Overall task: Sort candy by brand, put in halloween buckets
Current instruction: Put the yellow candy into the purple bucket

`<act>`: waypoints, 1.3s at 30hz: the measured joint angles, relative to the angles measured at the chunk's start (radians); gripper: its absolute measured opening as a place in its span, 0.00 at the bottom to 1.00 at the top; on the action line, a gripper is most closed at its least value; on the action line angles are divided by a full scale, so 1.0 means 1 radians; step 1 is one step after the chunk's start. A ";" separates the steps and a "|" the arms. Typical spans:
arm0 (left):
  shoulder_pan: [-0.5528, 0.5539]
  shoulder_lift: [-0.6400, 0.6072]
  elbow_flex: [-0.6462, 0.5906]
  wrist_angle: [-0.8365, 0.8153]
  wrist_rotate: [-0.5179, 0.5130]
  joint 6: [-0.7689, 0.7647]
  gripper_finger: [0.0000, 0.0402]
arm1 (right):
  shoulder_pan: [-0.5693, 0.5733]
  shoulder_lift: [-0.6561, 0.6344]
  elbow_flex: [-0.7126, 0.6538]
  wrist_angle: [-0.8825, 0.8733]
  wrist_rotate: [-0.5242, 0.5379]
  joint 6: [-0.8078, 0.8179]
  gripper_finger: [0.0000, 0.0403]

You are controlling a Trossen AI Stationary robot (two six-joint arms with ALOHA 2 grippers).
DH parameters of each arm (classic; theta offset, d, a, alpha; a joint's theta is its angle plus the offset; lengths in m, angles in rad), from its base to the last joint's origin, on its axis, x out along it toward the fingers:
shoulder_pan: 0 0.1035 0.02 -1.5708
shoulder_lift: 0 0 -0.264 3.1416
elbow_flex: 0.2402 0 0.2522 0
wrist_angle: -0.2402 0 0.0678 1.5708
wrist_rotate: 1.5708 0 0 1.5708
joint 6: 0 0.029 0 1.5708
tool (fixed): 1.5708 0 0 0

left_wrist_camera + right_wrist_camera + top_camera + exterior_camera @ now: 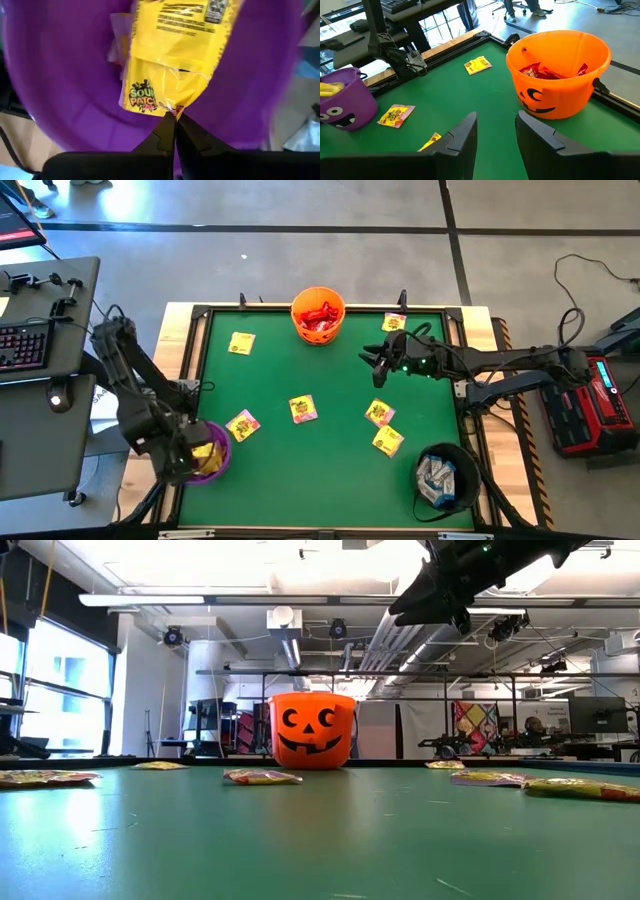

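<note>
We see the green worktop [320, 470] with three buckets along its edges. The orange bucket [318, 314], marked with a pumpkin face, holds red packets [545, 74] and stands just ahead of the right pincer [378, 366], which hovers above the worktop with its fingers apart and nothing between them. The black bucket [446, 477] sits well behind that pincer, near the arm's own side, with white-blue packets [437, 478] inside. The purple bucket [212, 452] lies directly under the left pincer [175, 116], whose fingers are pressed together on the corner of a yellow packet [167, 62] hanging over the bucket's inside. Six more yellow packets lie loose on the worktop: one [394, 322] just beside the right pincer, two [380, 413] behind it, one [303, 409] between the two pincers, one [243, 424] near the left pincer, and one [241, 343] well apart from it.
</note>
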State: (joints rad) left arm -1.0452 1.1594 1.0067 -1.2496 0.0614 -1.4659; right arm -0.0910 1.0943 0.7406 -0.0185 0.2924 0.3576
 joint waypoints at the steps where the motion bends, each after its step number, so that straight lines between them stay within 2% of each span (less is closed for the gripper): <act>1: 0.000 0.003 -0.014 0.002 0.000 -0.006 0.00 | 0.000 0.000 0.000 0.000 0.000 0.000 0.30; 7: 0.007 0.009 -0.094 0.016 0.012 -0.049 0.00 | 0.000 0.000 0.000 0.000 0.000 0.000 0.30; 11: 0.012 0.010 -0.104 0.025 0.012 -0.007 0.02 | 0.000 0.000 0.000 0.000 0.000 0.000 0.30; 18: 0.012 -0.023 -0.104 0.043 0.020 0.014 0.17 | 0.000 0.000 0.000 -0.036 -0.024 0.023 0.30; 23: 0.012 -0.066 -0.092 0.060 0.011 -0.033 0.29 | 0.008 0.000 0.000 -0.144 -0.119 0.125 0.31; 27: 0.012 -0.103 -0.053 0.081 -0.053 -0.027 0.35 | 0.043 0.000 0.000 -0.289 -0.152 0.199 0.39; 32: 0.016 -0.172 -0.028 0.152 -0.198 -0.016 0.36 | 0.102 0.000 0.000 -0.486 -0.163 0.299 0.56; 36: 0.050 -0.222 -0.028 0.183 -0.282 0.001 0.34 | 0.140 0.013 -0.004 -0.548 -0.186 0.320 0.66; 39: 0.089 -0.249 -0.028 0.214 -0.326 0.063 0.32 | 0.146 0.057 -0.004 -0.561 -0.214 0.304 0.68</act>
State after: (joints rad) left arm -0.9564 0.9105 0.9791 -1.0354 -0.2645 -1.4032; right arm 0.0555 1.1518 0.7368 -0.5797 0.0785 0.6613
